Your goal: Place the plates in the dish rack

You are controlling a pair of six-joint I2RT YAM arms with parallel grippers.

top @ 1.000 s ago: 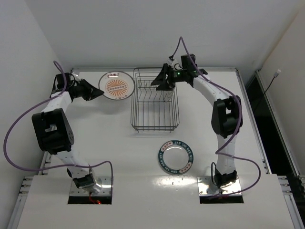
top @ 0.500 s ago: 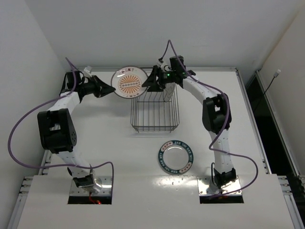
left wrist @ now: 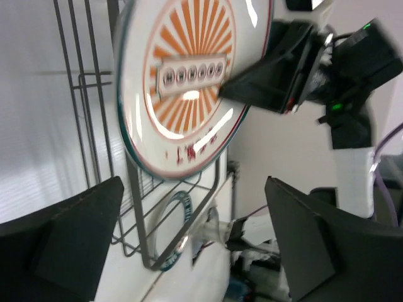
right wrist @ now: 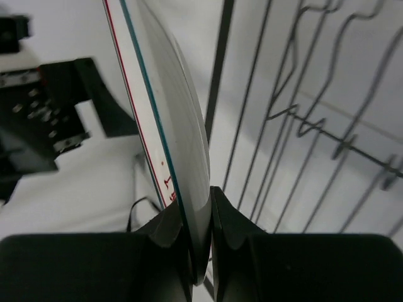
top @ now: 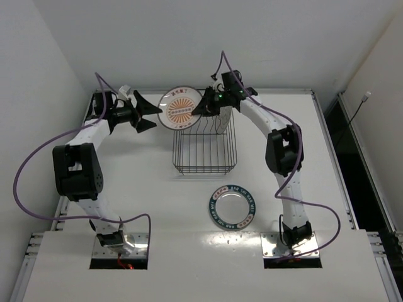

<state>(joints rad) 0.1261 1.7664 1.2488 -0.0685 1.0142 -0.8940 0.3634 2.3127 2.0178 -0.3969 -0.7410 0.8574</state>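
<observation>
White tabletop (top: 126, 189), rack (top: 204, 154) at back. Clamps right gripper (top: 197, 110) on sunburst plate (top: 181, 108) at rack's edge. Holds left gripper (top: 151, 114) apart.

Sunburst plate (left wrist: 182, 82) glossy smooth glaze, dish rack (top: 205, 170) dark metal wire, right claw (right wrist: 196, 215) matt blk plastic

— What do we make of the two arms?
— We see white shells on the left arm (top: 94, 135) and the right arm (top: 264, 116), with chunky black joints between the links.
— And the wiring?
— We count a purple cable (top: 15, 189) looping beside each arm. The left hand (top: 150, 114) and right hand (top: 198, 110) are black with wedge-shaped fingers (left wrist: 302, 239). A small green light (top: 221, 99) glows near the right wrist.
</observation>
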